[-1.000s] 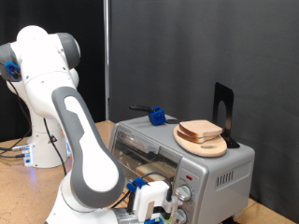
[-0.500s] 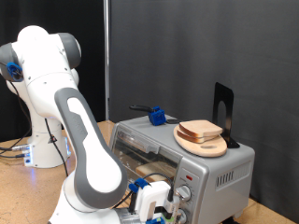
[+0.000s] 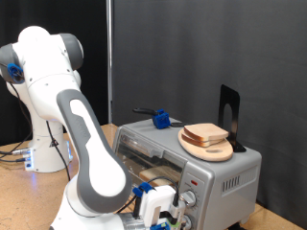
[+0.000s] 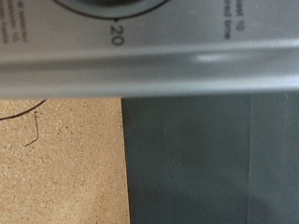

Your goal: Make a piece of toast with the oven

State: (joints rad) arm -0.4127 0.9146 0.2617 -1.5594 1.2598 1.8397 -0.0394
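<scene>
Change: almost nothing has shifted since the earlier frames; your gripper point(image 3: 165, 213) sits at most a touch lower at the oven's knob panel, and the bread has not moved.
Arm: you have the white Franka arm point(image 3: 82, 144) bent down at the exterior view's left, its hand low in front of the oven.
Oven: the silver toaster oven point(image 3: 206, 177) stands on the counter point(image 4: 56, 159), glass door facing the arm.
Jaws: you cannot tell from either view how far apart they stand or whether they grip a knob point(image 3: 189, 199).
Toast: two slices of bread point(image 3: 206, 133) lie stacked on a round wooden plate point(image 3: 211, 149) on top of the oven, not inside it.
Risk: if you turn the timer now, the oven likely runs without the bread; a slipping hold could also leave the dial short.
Exterior view only: arm, plate, bread and a blue object point(image 3: 162, 119) on the oven's roof.
Wrist view only: the timer dial's edge with the mark 20 point(image 4: 118, 35), very close, and the oven's metal lip; no fingertips show.
</scene>
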